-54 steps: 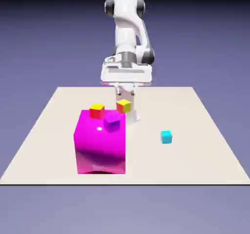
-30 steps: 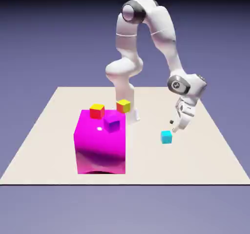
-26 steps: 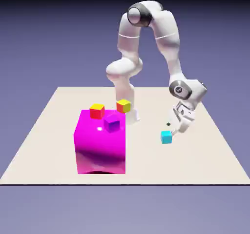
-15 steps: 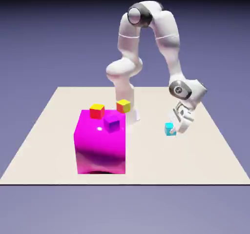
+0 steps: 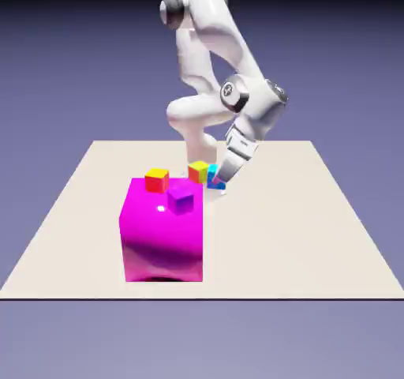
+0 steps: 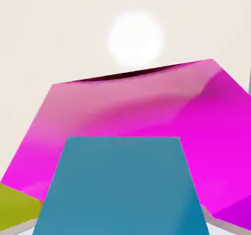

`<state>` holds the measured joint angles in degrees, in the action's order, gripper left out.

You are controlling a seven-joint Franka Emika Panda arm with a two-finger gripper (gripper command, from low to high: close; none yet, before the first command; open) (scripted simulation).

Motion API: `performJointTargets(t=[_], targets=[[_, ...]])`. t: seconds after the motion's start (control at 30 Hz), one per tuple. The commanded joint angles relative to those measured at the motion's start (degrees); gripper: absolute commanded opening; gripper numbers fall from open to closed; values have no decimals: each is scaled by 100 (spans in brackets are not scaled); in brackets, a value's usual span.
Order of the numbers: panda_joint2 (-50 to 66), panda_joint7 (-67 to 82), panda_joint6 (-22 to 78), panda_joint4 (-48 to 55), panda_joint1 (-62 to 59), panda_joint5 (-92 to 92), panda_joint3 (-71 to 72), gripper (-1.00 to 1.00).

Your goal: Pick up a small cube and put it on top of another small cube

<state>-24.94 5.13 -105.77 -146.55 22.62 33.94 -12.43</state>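
1. Currently, in the exterior view, your fingers (image 5: pixel 217 181) are closed on the cyan cube (image 5: pixel 214 171), one face showing beside them.
2. From that same view, the yellow cube with the orange side (image 5: pixel 201 169) lies toward ten o'clock from your held cube, very near it. Their outlines meet in the picture, so you can't tell whether they touch, nor how high yours hangs over the surface (image 5: pixel 316 235).
3. Your coming move turns on that short offset: judge it as lift clear first, then shift toward ten o'clock until one cube sits over the other. Go sideways too low and you could knock the target.
4. Now in the hand view, the held cube fills the bottom middle and points at the magenta block (image 6: pixel 147 111) toward twelve o'clock. The yellow-green patch (image 6: pixel 15 207) toward eight or nine o'clock is probably your target, though too cropped to confirm.
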Motion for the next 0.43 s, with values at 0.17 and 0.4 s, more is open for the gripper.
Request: performJointTargets(t=[0.17,0.4], targets=[[-668,693,374,-38,-715,319,-484,-100],[-532,586,-148,-400,-826,558,-695,100]])
